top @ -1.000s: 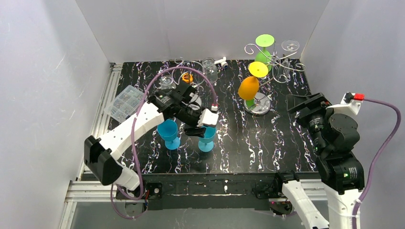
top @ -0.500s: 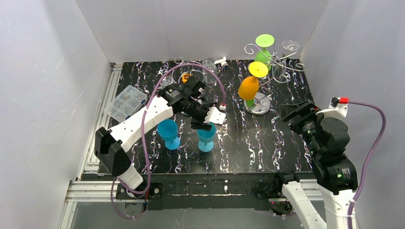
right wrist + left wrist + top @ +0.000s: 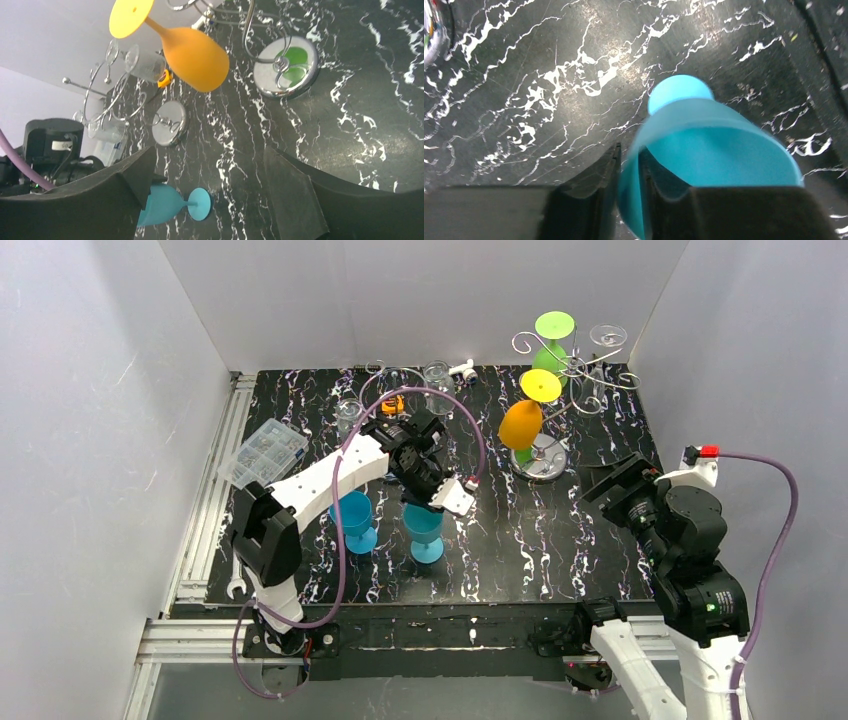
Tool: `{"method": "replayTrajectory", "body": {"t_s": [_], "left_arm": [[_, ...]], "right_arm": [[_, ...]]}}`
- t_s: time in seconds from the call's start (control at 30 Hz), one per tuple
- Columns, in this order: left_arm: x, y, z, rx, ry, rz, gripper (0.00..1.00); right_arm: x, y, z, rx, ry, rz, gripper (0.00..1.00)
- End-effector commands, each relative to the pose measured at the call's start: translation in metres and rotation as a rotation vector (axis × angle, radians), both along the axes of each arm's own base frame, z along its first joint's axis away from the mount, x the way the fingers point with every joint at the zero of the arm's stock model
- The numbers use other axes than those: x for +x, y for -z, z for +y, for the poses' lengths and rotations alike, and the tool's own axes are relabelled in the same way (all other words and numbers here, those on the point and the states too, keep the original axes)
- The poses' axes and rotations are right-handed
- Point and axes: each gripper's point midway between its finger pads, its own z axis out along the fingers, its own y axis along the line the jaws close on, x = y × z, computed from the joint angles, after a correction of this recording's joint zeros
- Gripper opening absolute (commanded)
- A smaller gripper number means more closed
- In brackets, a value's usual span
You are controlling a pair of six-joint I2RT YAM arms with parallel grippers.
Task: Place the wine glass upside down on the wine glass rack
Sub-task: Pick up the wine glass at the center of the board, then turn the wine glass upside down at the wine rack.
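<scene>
Largest before us is the black table veined with white marbling point(image 3: 560, 540), with the two arms mounted at its near edge. The left arm point(image 3: 320, 480) stretches out over the middle of the table, while the right arm point(image 3: 690, 540) is folded up at the right side. Its right gripper point(image 3: 206, 150) is released, the fingers spread wide with nothing between them. At the far right stands the tall silver wire wine glass rack with scrolled arms and a round chrome base point(image 3: 545, 462). Three glasses hang from it upside down: an orange glass with a yellow foot point(image 3: 520, 423), a lime green glass point(image 3: 548, 355) and a clear glass point(image 3: 607, 336). A shorter wire stand with loop rings point(image 3: 390, 375) sits far and left of centre. A clear plastic compartment box point(image 3: 262, 452) lies at the left edge. Near the middle we see the turquoise plastic wine glass point(image 3: 424, 525) standing on the table, well apart from the rack. The left gripper point(image 3: 425, 502) is clenched on its rim wall, one finger point(image 3: 589, 200) outside the bowl and the other inside. A second blue wine glass point(image 3: 353, 512) stands just to its left. A small wrench point(image 3: 237, 586) lies at the near left corner.
</scene>
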Motion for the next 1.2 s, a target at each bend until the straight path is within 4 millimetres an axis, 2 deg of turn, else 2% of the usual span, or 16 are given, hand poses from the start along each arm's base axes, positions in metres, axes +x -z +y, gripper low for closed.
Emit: {"method": "replayTrajectory", "body": {"t_s": [0.0,0.03,0.07,0.1,0.2,0.3,0.37,0.4,0.53,0.67,0.73,0.77,0.83,0.9,1.0,1.17], "left_arm": [[-0.006,-0.023,0.005,-0.022,0.039,-0.034,0.06],[-0.008,-0.030,0.005,-0.023,0.026,-0.039,0.00],[-0.010,-0.040,0.002,-0.036,0.018,-0.048,0.00],[-0.012,-0.059,-0.002,-0.074,0.006,-0.064,0.00],[-0.016,-0.130,-0.015,-0.232,-0.032,-0.121,0.00],[-0.020,-0.203,-0.017,-0.399,-0.038,-0.242,0.00],[-0.027,-0.253,-0.014,-0.520,-0.031,-0.334,0.00],[-0.032,-0.274,-0.011,-0.573,-0.023,-0.373,0.00],[-0.051,-0.340,0.002,-0.737,0.013,-0.514,0.00],[-0.049,-0.392,0.005,-0.893,0.023,-0.726,0.00],[-0.042,-0.417,0.003,-0.990,0.019,-0.856,0.06],[-0.039,-0.426,0.000,-1.028,0.022,-0.907,0.06],[-0.032,-0.449,-0.004,-1.107,0.020,-1.005,0.00],[-0.022,-0.465,-0.012,-1.169,0.014,-1.109,0.00],[-0.014,-0.481,-0.024,-1.206,0.029,-1.216,0.00],[-0.011,-0.492,-0.055,-1.268,0.058,-1.289,0.00]], "right_arm": [[-0.002,-0.006,0.017,0.081,-0.063,0.007,0.93],[-0.001,-0.005,0.023,0.111,-0.082,0.006,0.97],[0.001,-0.005,0.027,0.136,-0.096,0.001,0.98],[0.003,-0.007,0.031,0.160,-0.109,-0.006,0.98],[0.010,-0.015,0.041,0.208,-0.141,-0.033,0.98],[0.016,-0.031,0.054,0.247,-0.202,-0.059,0.98],[0.018,-0.051,0.063,0.270,-0.255,-0.115,0.98],[0.017,-0.068,0.067,0.282,-0.285,-0.165,0.98],[0.008,-0.130,0.083,0.322,-0.410,-0.328,0.98],[0.001,-0.177,0.106,0.419,-0.574,-0.414,0.98],[0.002,-0.202,0.113,0.515,-0.631,-0.490,0.98],[0.004,-0.214,0.116,0.563,-0.663,-0.516,0.98],[0.006,-0.238,0.122,0.605,-0.724,-0.576,0.98],[0.010,-0.255,0.125,0.603,-0.750,-0.615,0.98],[0.015,-0.269,0.125,0.564,-0.750,-0.658,0.98],[0.026,-0.274,0.129,0.549,-0.756,-0.670,0.98]]}}
